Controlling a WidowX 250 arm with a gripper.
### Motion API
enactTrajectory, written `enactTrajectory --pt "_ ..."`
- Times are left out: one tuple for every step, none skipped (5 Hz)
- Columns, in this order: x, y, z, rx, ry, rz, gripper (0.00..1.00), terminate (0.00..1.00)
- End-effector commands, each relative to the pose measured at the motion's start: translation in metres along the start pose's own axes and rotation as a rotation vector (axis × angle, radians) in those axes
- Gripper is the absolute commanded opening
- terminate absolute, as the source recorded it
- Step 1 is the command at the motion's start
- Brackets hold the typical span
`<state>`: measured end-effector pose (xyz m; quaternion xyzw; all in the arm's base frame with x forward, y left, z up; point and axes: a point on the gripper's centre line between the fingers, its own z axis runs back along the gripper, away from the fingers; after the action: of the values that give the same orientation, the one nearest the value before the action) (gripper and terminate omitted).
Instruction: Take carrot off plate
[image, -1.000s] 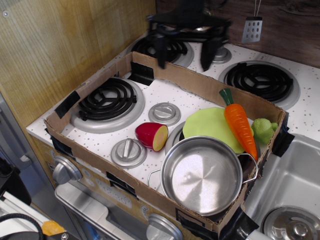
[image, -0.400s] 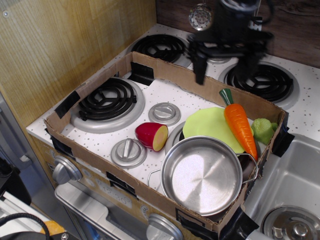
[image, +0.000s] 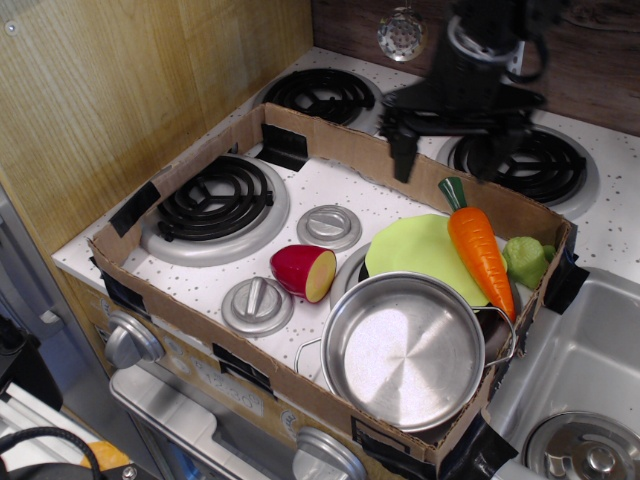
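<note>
The gripper (image: 451, 152) hangs wide open and empty, just behind the toy carrot (image: 479, 248) lying on the lime-green plate (image: 418, 249) — likely light, rigid, slippery plastic — best pinched across its thick upper body.

My one camera sits high off the near-left corner, looking down and across the stove (image: 330, 205) toward the far wall (image: 590, 50), fairly close.
</note>
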<state>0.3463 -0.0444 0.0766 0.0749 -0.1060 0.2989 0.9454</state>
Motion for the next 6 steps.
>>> enactTrajectory --pt "0.009 -0.009 -0.003 -0.051 -0.045 -0.006 1.0 0.0" --pt "0.009 -0.012 -0.01 -0.072 -0.037 -0.007 1.0 0.0" --pt "0.003 -0.014 -0.018 -0.081 -0.036 0.012 1.0 0.0" --pt "-0.002 -0.014 -0.025 -0.091 -0.014 0.028 1.0 0.0" --pt "-0.001 -0.017 -0.033 -0.104 -0.015 0.036 1.0 0.0" --pt "-0.001 -0.021 -0.038 -0.114 -0.021 0.04 1.0 0.0"
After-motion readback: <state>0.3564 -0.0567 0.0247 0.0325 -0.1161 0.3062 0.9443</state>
